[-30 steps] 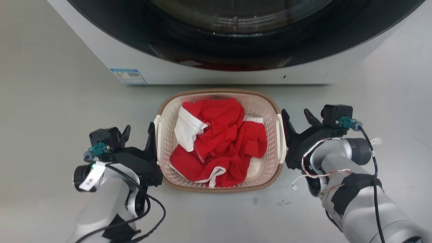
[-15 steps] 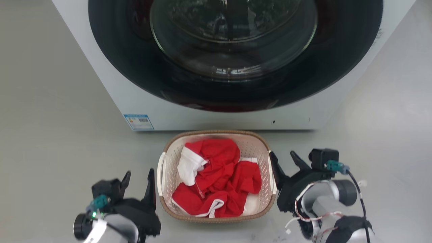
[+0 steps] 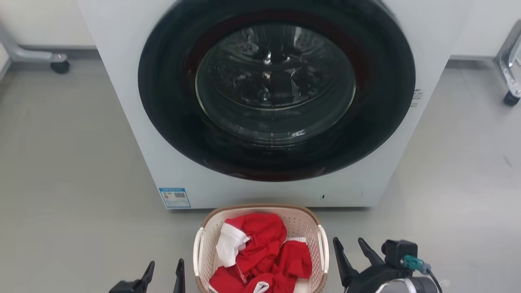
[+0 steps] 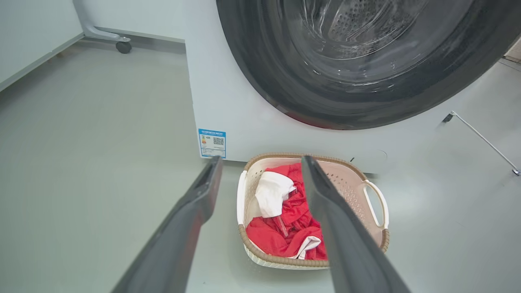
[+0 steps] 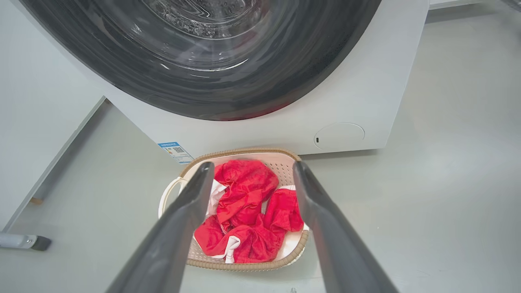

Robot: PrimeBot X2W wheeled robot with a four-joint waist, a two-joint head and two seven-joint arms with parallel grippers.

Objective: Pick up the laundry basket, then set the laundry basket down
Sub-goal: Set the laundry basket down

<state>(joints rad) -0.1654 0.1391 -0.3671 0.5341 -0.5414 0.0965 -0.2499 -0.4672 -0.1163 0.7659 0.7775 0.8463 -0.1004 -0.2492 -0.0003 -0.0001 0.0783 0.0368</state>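
The laundry basket (image 3: 303,224) (image 4: 358,183) (image 5: 260,156) stands on the grey floor just in front of the washing machine. It is cream-white and perforated, with a brown woven rim and white loop handles, and it holds red and white clothes (image 3: 260,252). My left gripper (image 3: 165,270) is open at the basket's left side, a little apart from its handle. On the other side my right gripper (image 3: 352,250) is open too, clear of the right handle. Both wrist views look down on the basket from above, between empty fingers (image 4: 203,191) (image 5: 309,195).
The white washing machine (image 3: 122,81) with its dark round door (image 3: 276,85) rises close behind the basket. Wheeled frame legs stand at the far left (image 3: 59,65) and far right (image 3: 508,95). A white wall panel (image 5: 36,122) runs along one side.
The head camera has tilted up, so basket and grippers sit lower in view. Both open grippers have drawn slightly away from the basket's handles; the basket rests on the floor as before.
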